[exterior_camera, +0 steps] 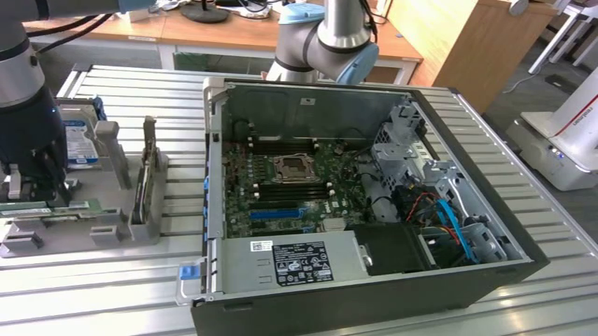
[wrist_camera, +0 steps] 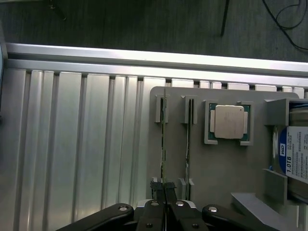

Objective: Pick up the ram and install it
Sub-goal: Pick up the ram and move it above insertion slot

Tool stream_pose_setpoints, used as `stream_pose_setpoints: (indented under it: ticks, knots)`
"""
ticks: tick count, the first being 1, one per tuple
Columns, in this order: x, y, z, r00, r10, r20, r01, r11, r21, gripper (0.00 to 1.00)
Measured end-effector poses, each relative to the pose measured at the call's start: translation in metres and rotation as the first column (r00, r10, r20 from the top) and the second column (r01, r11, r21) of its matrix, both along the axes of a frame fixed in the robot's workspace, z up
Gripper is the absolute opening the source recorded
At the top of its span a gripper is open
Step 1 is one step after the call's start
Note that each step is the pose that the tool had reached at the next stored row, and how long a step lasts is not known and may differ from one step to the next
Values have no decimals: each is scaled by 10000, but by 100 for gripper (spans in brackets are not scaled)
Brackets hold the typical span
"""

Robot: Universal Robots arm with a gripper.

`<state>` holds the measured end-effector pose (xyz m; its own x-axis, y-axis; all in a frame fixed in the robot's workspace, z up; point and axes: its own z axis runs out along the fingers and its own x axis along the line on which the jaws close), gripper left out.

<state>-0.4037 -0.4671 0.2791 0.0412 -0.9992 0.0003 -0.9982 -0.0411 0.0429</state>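
The ram is a thin green strip held on edge above the grey holder. My gripper is shut on its near end, one finger on each side, and the strip is lifted out of its slot. A second strip stands in the neighbouring slot. In the exterior view my gripper hangs over the same holder at the exterior view's left, with green strips beside it.
A square silver processor and a hard drive sit on the holder. The open computer case lies at the centre of the slatted table, showing the motherboard, its empty processor socket and the power supply.
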Motion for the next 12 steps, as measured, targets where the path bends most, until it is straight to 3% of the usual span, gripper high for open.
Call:
stream_pose_setpoints:
  ticks: [12]
  knots:
    - [1,0,291,10000,0,1,0,10000,0,12]
